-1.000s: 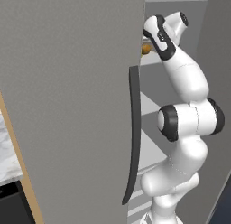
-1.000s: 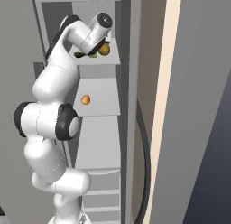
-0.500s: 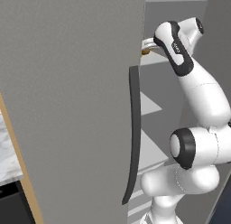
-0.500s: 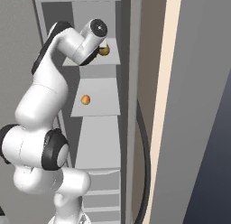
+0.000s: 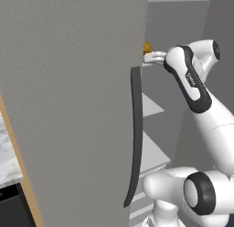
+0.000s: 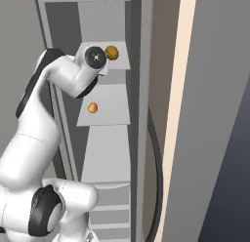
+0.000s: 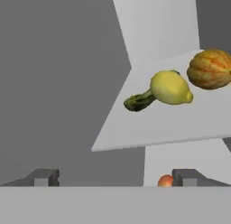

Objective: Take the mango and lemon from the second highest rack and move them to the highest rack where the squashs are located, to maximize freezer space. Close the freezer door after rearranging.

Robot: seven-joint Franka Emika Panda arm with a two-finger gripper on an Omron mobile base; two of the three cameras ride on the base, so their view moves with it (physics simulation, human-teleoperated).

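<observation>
Freezer interior seen from 3 cameras, with the tall grey freezer door (image 5: 73, 107) swung open and its long dark handle (image 5: 135, 139) running vertically down its edge. In the left base view the door sits at 9 o'clock and the white arm rises from 5 o'clock, bends at a dark elbow joint, and reaches up toward 1 o'clock, its wrist level with the highest rack (image 6: 122, 60).

In the right base view the arm climbs from 7 o'clock, and its hand ends near 11 o'clock of centre, just beside the top shelf's front edge. A round orange-green squash (image 6: 112, 52) rests on that shelf, just right of the hand.

The hand view looks across the top shelf. The gripper (image 7: 115, 178) shows 2 dark fingertips (image 7: 44, 177) spread wide apart at 6 o'clock, released, with nothing between them. On the shelf, the lemon (image 7: 170, 87) lies near 2 o'clock — bright yellow, touching or overlapping a dark green stalk-like piece to its left; I cannot tell whether they are 1 object. The striped squash sits just beside the lemon at 3 o'clock.

The mango (image 6: 92, 108) — small and orange — rests on the second highest rack (image 6: 112, 114), 1 shelf below the hand, well apart from the fingers.
</observation>
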